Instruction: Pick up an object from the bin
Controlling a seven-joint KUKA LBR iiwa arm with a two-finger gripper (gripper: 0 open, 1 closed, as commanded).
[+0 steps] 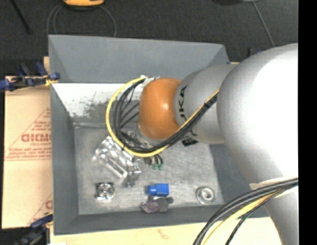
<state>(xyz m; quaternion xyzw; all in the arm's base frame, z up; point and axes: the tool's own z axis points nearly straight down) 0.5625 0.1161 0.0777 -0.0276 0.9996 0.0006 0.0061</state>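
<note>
**A:** BIN PICK: the KUKA arm [250,111] reaches in from the right, its orange wrist cover [157,108] tipped down over the grey metal bin [64,152]. Why so steep?

**B:** Probably so the gripper [122,168] meets the floor from above. The bin's sloped walls leave little room to come in sideways. The gripper hangs low, left of centre.

**A:** Is it holding anything?

**B:** I cannot tell whether the jaws are open or closed, nor whether they grip anything. The glinting metalwork hides that.

**A:** What lies nearest?

**B:** A few candidates. A round silvery metal piece [103,190] sits near it, toward the near-left corner. A small blue block [158,190] lies on its other side, with a dark purplish lump [155,205] just beside it at the foot of the near wall. A silvery ring [204,193] lies well apart, to the right.

**A:** Why are they all along that edge?

**B:** My guess is that loose parts get nudged there. I judge the pick not yet made.
</note>
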